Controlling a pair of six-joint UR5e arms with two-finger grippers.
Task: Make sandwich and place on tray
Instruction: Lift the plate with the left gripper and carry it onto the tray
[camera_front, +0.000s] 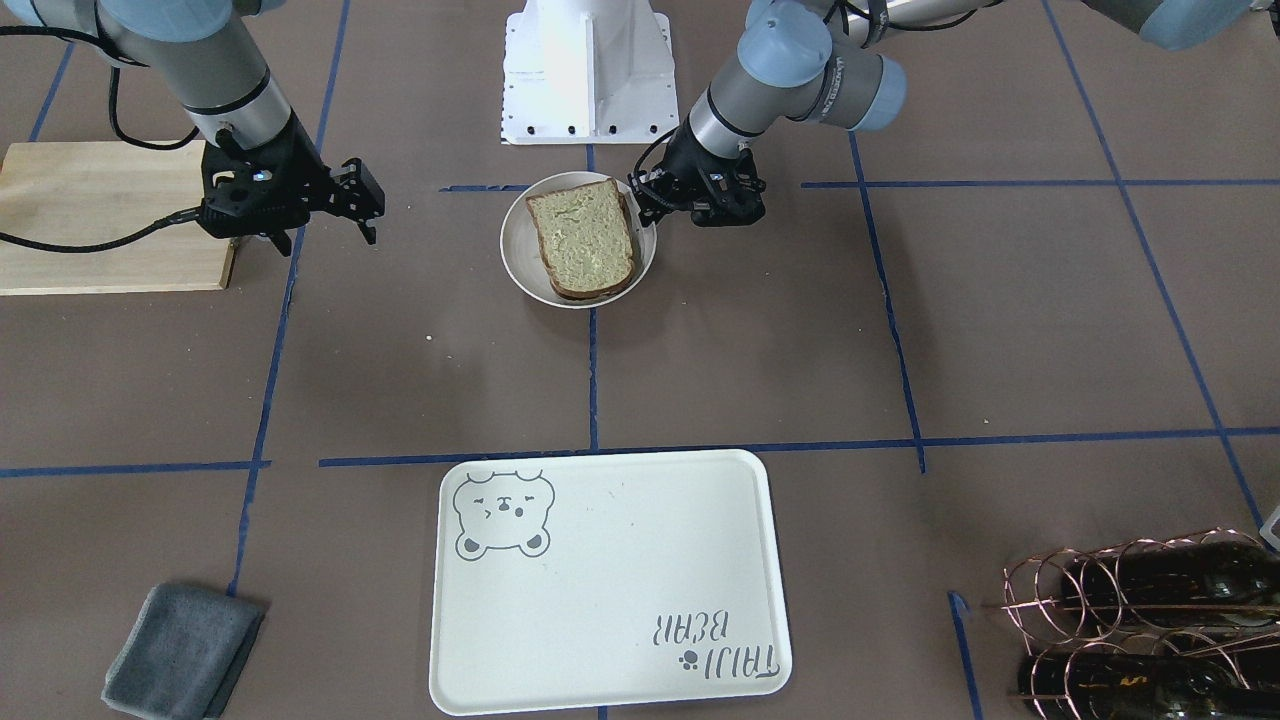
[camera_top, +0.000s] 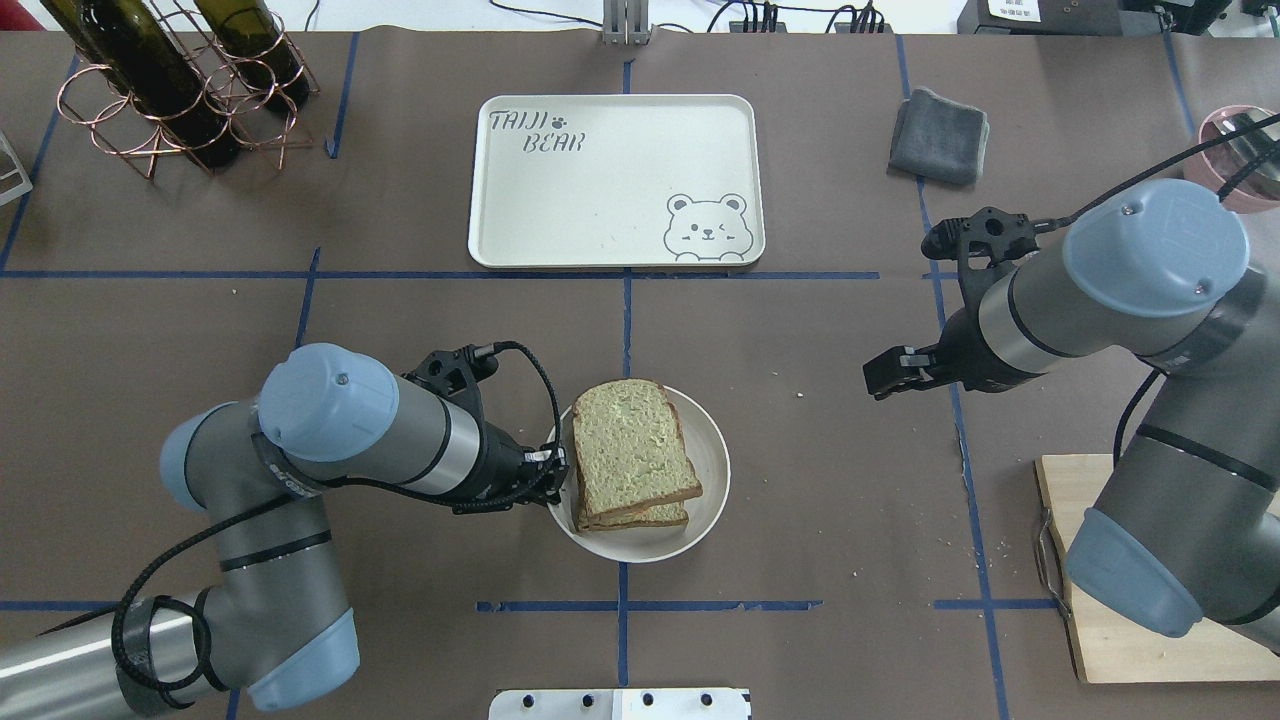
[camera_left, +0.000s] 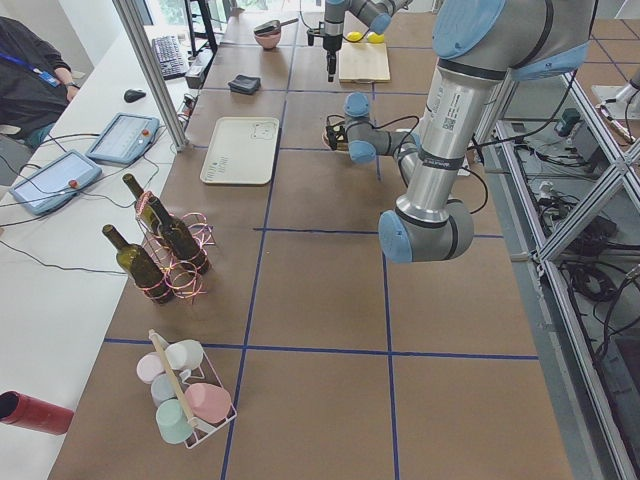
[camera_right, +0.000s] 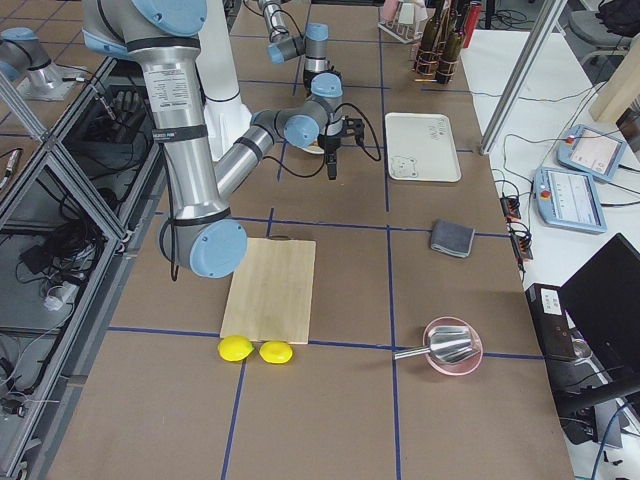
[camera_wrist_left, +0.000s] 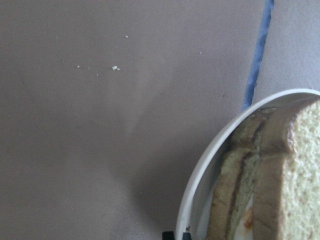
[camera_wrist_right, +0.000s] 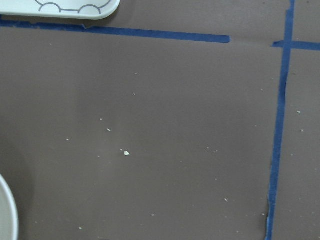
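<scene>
Low at the rim of the plate (camera_top: 715, 470) sits the left claw (camera_front: 648, 205), on the side of the plate nearest the left arm. Its tips are right at the rim, but I cannot tell if they pinch it or just sit next to it. The right claw (camera_front: 330, 235) hangs well apart from the plate, on the other side. Its fingers are spread and hold nothing.

The sandwich (camera_top: 630, 450) lies on the plate. Its top slice sits a bit crooked on the bottom one. A tiny bit of orange peeks out between them, which I think is the egg. So the sandwich looks made.

The job now looks like getting it to the tray (camera_top: 600, 200). The tray is well apart from the plate, on the side far from the robot, and nothing lies on it yet. The move needs a good hold and a flat, slow carry, so the top slice does not slide off.

Count: two claws, two bread slices, one plate, one tray, one wooden board (camera_front: 110, 190), one grey cloth (camera_top: 940, 135).
</scene>
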